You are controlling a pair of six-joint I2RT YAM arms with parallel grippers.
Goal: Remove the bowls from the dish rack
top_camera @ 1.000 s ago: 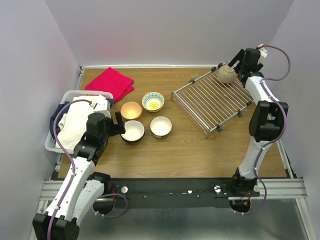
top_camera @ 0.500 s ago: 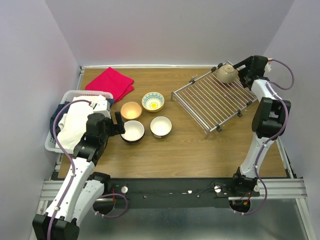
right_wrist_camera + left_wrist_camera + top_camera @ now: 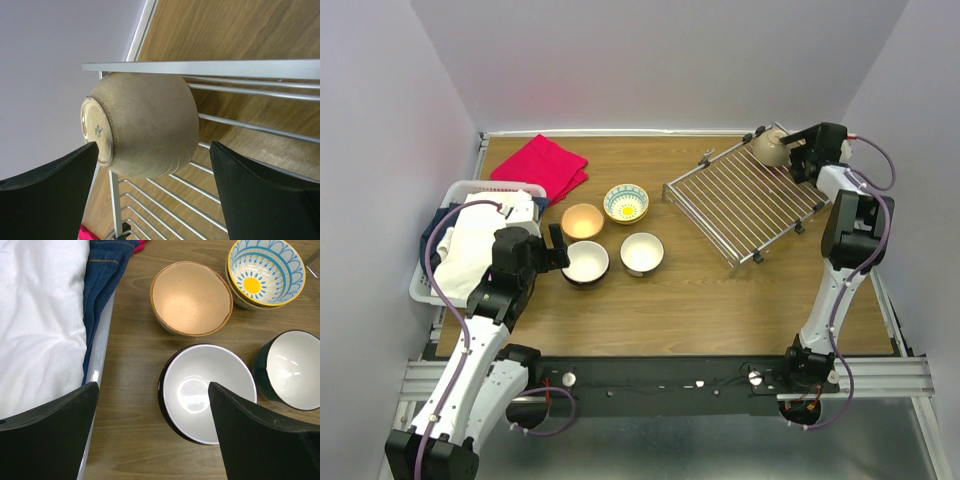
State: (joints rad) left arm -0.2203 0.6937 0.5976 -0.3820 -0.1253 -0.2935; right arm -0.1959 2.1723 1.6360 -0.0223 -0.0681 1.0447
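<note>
The silver dish rack (image 3: 745,200) lies at the right of the table. One tan bowl (image 3: 769,147) rests upside down and tilted at its far corner, against the rim bar (image 3: 240,67). My right gripper (image 3: 791,156) is open beside this bowl (image 3: 145,127), which sits between the fingers without being pinched. Four bowls stand on the wood at the left: a peach-lined one (image 3: 582,220), a floral one (image 3: 626,203), a teal one (image 3: 642,253) and a dark one with a white inside (image 3: 586,262). My left gripper (image 3: 560,252) hangs open over the edge of that dark bowl (image 3: 207,390).
A white plastic basket (image 3: 420,288) with white cloth (image 3: 40,315) and denim stands at the left edge, close beside the left gripper. A red cloth (image 3: 542,165) lies at the back left. Walls close in behind and on both sides.
The right arm's wrist has dropped and turned, bringing its open fingers in around the tan bowl. The left arm and the bowls on the table have not moved.
</note>
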